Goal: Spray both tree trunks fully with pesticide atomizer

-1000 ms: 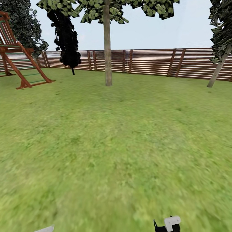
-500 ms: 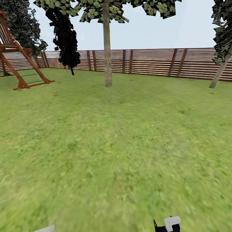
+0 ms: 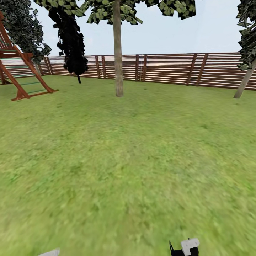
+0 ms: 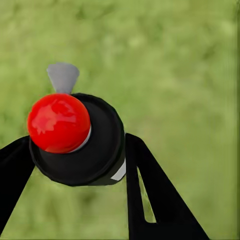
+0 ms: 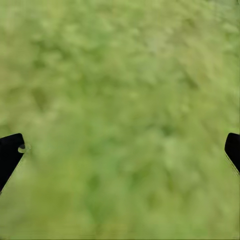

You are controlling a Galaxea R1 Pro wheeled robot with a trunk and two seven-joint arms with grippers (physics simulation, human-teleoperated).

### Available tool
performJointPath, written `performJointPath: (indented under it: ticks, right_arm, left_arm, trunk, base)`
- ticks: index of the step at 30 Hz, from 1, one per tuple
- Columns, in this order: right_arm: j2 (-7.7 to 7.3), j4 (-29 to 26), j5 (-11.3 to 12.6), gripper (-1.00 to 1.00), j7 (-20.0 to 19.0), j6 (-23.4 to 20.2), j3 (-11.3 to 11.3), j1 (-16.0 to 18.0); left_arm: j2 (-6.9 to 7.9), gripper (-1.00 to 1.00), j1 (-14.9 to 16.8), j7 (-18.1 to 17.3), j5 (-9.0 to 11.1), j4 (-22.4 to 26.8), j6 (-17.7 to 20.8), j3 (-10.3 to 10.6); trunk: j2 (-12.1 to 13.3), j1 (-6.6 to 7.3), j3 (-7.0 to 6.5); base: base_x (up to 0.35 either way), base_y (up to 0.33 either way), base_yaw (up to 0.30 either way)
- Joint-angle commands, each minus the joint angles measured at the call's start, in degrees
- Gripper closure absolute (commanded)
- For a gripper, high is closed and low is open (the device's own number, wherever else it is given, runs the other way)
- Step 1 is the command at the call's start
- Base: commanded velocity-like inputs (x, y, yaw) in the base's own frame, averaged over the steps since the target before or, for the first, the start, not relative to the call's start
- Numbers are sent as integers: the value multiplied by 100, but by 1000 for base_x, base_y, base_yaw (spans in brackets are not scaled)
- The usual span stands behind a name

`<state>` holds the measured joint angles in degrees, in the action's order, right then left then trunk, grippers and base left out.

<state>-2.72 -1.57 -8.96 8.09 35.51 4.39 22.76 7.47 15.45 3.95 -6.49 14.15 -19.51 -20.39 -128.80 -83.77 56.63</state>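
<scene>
- The left gripper (image 4: 75, 165) pinches the pesticide atomizer (image 4: 75, 137), red knob facing the camera; the right gripper (image 5: 120, 150) is spread wide above grass.
- Judged step: carrying the atomizer towards a tree; next, close in and aim.
- Count: one pale tree trunk (image 3: 118, 49) upper centre, another (image 3: 244, 82) leaning at right edge; one fence (image 3: 167, 69).

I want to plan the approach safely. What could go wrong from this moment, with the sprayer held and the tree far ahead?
1. The tree trunk stands far across the lawn, so spraying now would likely miss it.
2. The left gripper holds the atomizer between its fingers; a jolt while driving might loosen it.
3. The play frame and the dark conifer stand left of the trunk; drifting left may meet them.
</scene>
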Motion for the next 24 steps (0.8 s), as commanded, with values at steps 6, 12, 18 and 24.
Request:
performJointPath:
  ticks: [6,12,18,24]
  right_arm:
    - [9,-31,23,-100,6,8,1,0]
    - [13,-308,19,-100,-2,23,5,8]
    - [0,-377,1,-100,-1,26,14,9]
    - [-14,-371,18,-100,7,21,-5,9]
  left_arm:
    - [0,100,-3,-10,7,1,0,-1]
    - [-8,100,-1,-34,7,1,4,-1]
    - [-9,100,-1,-27,0,0,3,-1]
    - [-9,100,-2,-26,-2,0,4,-1]
  trunk:
    - [0,0,0]
    - [0,0,0]
    - [0,0,0]
    - [0,0,0]
  base:
    - [340,0,0]
    - [340,0,0]
    - [340,0,0]
    - [340,0,0]
